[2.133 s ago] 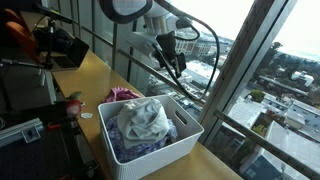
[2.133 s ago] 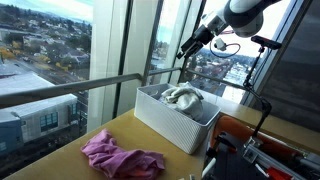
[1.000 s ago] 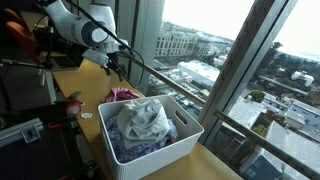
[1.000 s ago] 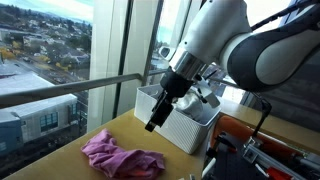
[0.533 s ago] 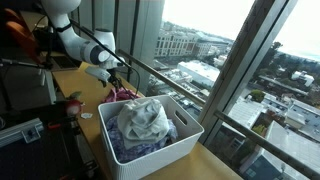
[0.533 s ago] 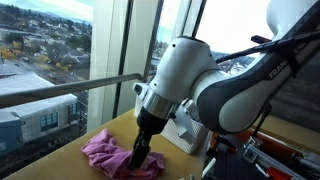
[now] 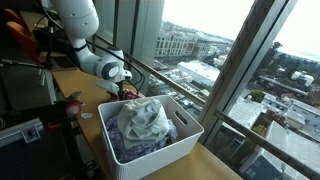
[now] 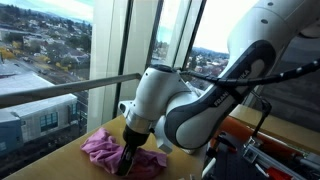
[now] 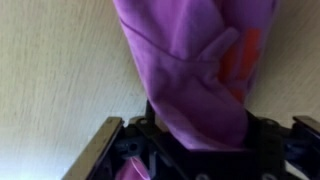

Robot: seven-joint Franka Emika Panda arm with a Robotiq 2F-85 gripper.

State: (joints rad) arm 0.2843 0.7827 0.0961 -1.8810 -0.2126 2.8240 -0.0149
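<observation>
The gripper [image 8: 127, 160] points down at the lower centre of the frame in an exterior view. Its tip is in the folds of the pink cloth [image 8: 100, 148]. The cloth lies crumpled on the wooden table [image 8: 60, 170], at the lower left of that frame, close to the window.

In the wrist view, the cloth [image 9: 190, 50] runs from the top centre down to the bottom centre. It passes between the two fingers [image 9: 108, 140]. The gripper [image 9: 207, 128] is set wide. One finger is at the lower left and the other is at the lower right edge. The cloth reaches right up to both fingers. The fingers are on either side of the cloth and do not press it. An orange patch shows on the cloth at the upper right.

In an exterior view, the gripper [image 7: 125, 90] is at the centre left, just behind the far end of the white basket [image 7: 150, 152]. The basket holds a heap of pale laundry [image 7: 143, 120]. From this side the basket and the arm [image 7: 95, 58] hide most of the cloth.
</observation>
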